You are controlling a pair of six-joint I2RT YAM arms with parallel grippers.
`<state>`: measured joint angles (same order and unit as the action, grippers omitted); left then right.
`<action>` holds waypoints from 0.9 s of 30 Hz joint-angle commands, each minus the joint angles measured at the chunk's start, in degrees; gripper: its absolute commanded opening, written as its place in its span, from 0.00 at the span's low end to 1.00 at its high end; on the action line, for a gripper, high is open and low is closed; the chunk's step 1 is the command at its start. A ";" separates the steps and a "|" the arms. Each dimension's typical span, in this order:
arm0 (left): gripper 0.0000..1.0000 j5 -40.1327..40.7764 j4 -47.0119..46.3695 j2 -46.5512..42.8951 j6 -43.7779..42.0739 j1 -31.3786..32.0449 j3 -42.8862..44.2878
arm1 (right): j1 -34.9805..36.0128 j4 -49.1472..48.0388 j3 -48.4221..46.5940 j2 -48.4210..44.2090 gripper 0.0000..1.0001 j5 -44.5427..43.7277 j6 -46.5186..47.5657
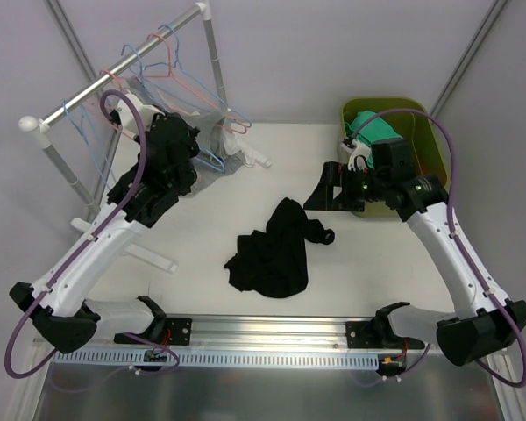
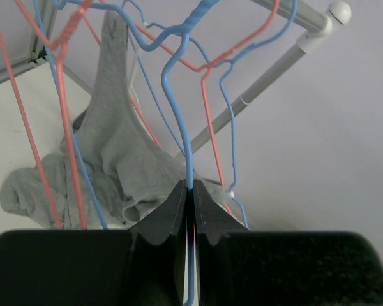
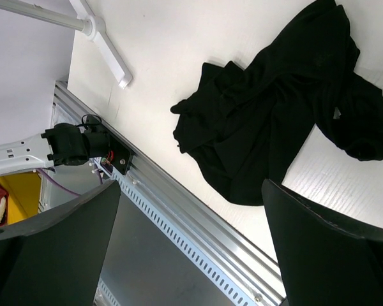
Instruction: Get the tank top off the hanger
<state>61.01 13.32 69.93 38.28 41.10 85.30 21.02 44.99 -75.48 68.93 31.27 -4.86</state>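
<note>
A grey tank top [image 2: 121, 159] hangs bunched and sagging among pink and blue wire hangers on the rack; it also shows in the top view [image 1: 214, 165]. My left gripper [image 2: 191, 189] is shut on the lower wire of a blue hanger [image 2: 179, 83], right beside the tank top. In the top view the left gripper [image 1: 198, 145] sits under the rack's right end. My right gripper [image 3: 191, 191] is open and empty, held above the table. In the top view the right gripper [image 1: 333, 189] is beside the green bin.
A black garment [image 1: 276, 250] lies crumpled mid-table, also in the right wrist view [image 3: 281, 121]. A green bin [image 1: 421, 132] with teal cloth stands at back right. The white rack [image 1: 114, 70] with several hangers stands at back left, its foot [image 3: 105, 38] on the table.
</note>
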 commanded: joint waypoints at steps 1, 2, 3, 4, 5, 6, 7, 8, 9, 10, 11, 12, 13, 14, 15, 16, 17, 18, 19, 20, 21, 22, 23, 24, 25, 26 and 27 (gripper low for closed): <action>0.00 -4.93 -0.84 -1.47 -0.40 -4.44 1.27 | 0.69 1.24 -3.35 0.68 1.00 0.55 0.64; 0.00 -6.68 -0.75 -1.20 -0.49 -6.63 1.54 | 0.78 1.41 -3.53 1.12 1.00 0.46 0.73; 0.00 -7.05 -0.75 -1.11 -0.40 -7.43 1.45 | 0.78 1.41 -3.70 1.30 1.00 0.46 0.73; 0.00 -7.48 -0.75 -1.11 0.12 -8.22 1.02 | 0.96 1.41 -3.79 1.56 1.00 0.46 0.73; 0.00 -8.27 -0.67 -1.29 0.82 -9.62 0.58 | 1.04 1.50 -3.88 1.91 0.99 0.38 0.73; 0.00 -8.98 -0.75 -1.46 1.35 -10.33 0.14 | 1.13 1.59 -4.23 2.09 1.00 0.37 0.73; 0.00 -9.42 -0.49 -1.46 1.88 -10.95 -0.30 | 1.22 1.59 -4.32 2.35 1.00 0.37 0.65; 0.00 -9.60 -0.58 -1.55 2.23 -11.39 -0.74 | 1.39 1.50 -4.58 2.70 0.99 0.37 0.64; 0.00 -9.68 -0.58 -1.29 2.41 -11.66 -1.01 | 1.48 1.68 -4.93 2.88 1.00 0.37 0.64; 0.00 -10.12 -0.40 -1.29 2.93 -12.01 -1.71 | 1.48 1.59 -5.20 3.05 0.99 0.37 0.64; 0.00 -10.82 -0.31 -1.20 3.29 -12.53 -2.06 | 1.66 1.68 -5.29 3.23 1.00 0.29 0.73; 0.00 -12.05 -0.23 -1.29 3.46 -13.41 -2.33 | 1.75 1.68 -5.55 3.58 0.99 0.37 0.73; 0.00 -11.97 -0.23 -1.29 3.81 -13.59 -2.85 | 1.75 1.68 -5.90 3.76 0.99 0.46 0.65; 0.00 -11.88 -0.14 -1.38 3.90 -13.85 -3.12 | 1.84 1.68 -5.90 3.85 0.99 0.38 0.73; 0.00 -11.62 -0.05 -1.99 3.99 -13.94 -3.47 | 1.92 1.68 -5.90 4.11 1.00 0.29 0.73; 0.00 -11.01 0.21 -2.51 4.34 -14.03 -4.43 | 1.92 1.68 -5.90 4.11 1.00 0.20 0.73; 0.00 -10.83 0.39 -3.04 4.61 -14.03 -5.05 | 2.01 1.68 -5.90 4.11 1.00 0.11 0.82; 0.00 -10.22 0.65 -4.61 5.57 -14.03 -6.62 | 2.01 1.68 -5.82 4.20 0.99 0.02 0.91; 0.00 -9.86 1.17 -5.59 6.18 -14.03 -7.68 | 2.01 1.59 -5.73 4.29 0.99 -0.06 0.91; 0.00 -9.34 1.44 -6.55 6.89 -13.94 -8.65 | 2.01 1.68 -5.64 4.37 0.99 -0.07 1.00; 0.00 -8.99 1.62 -8.48 7.42 -14.03 -9.70 | 2.10 1.68 -5.64 4.46 0.99 -0.24 1.00; 0.00 -8.37 1.71 -9.28 7.68 -14.03 -11.02 | 2.10 1.59 -5.73 4.72 1.00 -0.15 1.00; 0.00 -8.28 2.14 -9.72 7.60 -13.94 -11.38 | 2.19 1.59 -5.73 4.81 0.99 -0.24 0.91; 0.00 -8.28 2.41 -10.68 7.60 -13.94 -11.64 | 2.36 1.59 -5.90 5.08 1.00 -0.24 1.00; 0.00 -8.19 2.58 -11.04 7.51 -13.94 -12.17 | 2.54 1.68 -5.99 5.25 0.99 -0.24 1.00; 0.00 -7.93 3.02 -11.39 7.51 -14.03 -12.52 | 2.71 1.68 -6.17 5.78 1.00 -0.24 1.08; 0.00 -7.58 3.29 -12.27 7.51 -14.03 -12.78 | 2.89 1.59 -6.60 6.13 0.99 -0.24 1.08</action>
<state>51.22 16.32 59.81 44.10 27.64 73.41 23.11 46.46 -78.94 74.11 31.00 -4.82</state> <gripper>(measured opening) 0.045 0.993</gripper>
